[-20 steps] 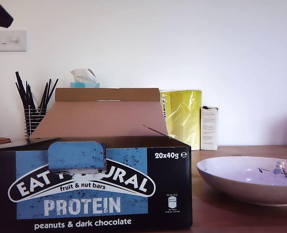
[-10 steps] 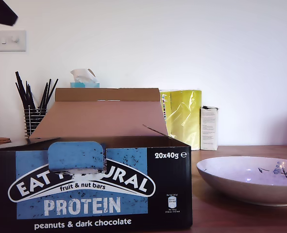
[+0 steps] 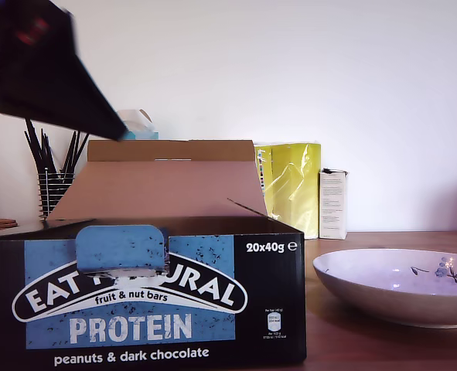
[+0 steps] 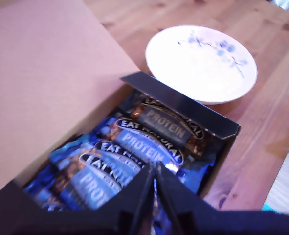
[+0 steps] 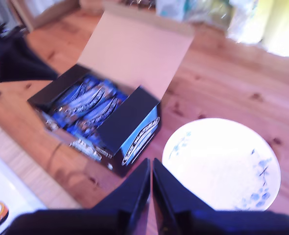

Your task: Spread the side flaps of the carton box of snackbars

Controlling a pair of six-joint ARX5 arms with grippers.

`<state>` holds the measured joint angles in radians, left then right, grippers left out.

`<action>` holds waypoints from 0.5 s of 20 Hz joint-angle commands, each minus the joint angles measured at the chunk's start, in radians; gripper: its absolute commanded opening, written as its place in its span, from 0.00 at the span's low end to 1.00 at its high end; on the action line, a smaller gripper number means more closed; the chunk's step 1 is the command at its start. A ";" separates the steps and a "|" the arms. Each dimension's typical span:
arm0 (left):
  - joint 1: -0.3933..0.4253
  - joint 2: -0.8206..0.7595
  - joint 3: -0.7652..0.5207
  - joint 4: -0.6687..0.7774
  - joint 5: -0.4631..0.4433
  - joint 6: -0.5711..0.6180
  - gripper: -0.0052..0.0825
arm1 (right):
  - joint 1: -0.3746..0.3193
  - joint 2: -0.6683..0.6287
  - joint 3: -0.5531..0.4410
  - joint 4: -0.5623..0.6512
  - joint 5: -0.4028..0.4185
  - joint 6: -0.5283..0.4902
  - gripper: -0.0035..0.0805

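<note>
Soft daylight is filling every view, no hard shadows. Exterior view is staying sharp except a blurred dark arm (image 3: pixel 46 69). Second wrist view is smearing all over; bowl (image 5: pixel 222 164) is blowing out white. Snackbar wrappers (image 4: pixel 134 147) are catching glare.

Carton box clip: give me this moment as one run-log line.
carton box: lid up, bars showing | side flaps: not spread | my first gripper: shut, above bars | my second gripper: shut, off box | bowl: beside box

My first gripper (image 4: pixel 154 169) and my second gripper (image 5: pixel 151 164) are matte black, each with two flat fingers tapering to narrow points.
</note>
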<state>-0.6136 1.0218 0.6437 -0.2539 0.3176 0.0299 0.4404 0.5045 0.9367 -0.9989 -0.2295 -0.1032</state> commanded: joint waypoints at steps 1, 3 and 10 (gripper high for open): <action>-0.010 0.070 0.037 0.024 0.015 0.006 0.04 | 0.005 0.003 0.002 -0.001 -0.008 -0.003 0.03; -0.019 0.168 0.082 0.024 0.019 0.017 0.04 | 0.005 0.004 0.002 -0.003 -0.024 -0.003 0.03; -0.064 0.439 0.227 0.008 0.044 0.058 0.04 | 0.004 0.006 0.002 -0.008 -0.031 -0.004 0.03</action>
<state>-0.6724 1.4441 0.8635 -0.2493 0.3588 0.0822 0.4404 0.5140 0.9367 -1.0084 -0.2550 -0.1036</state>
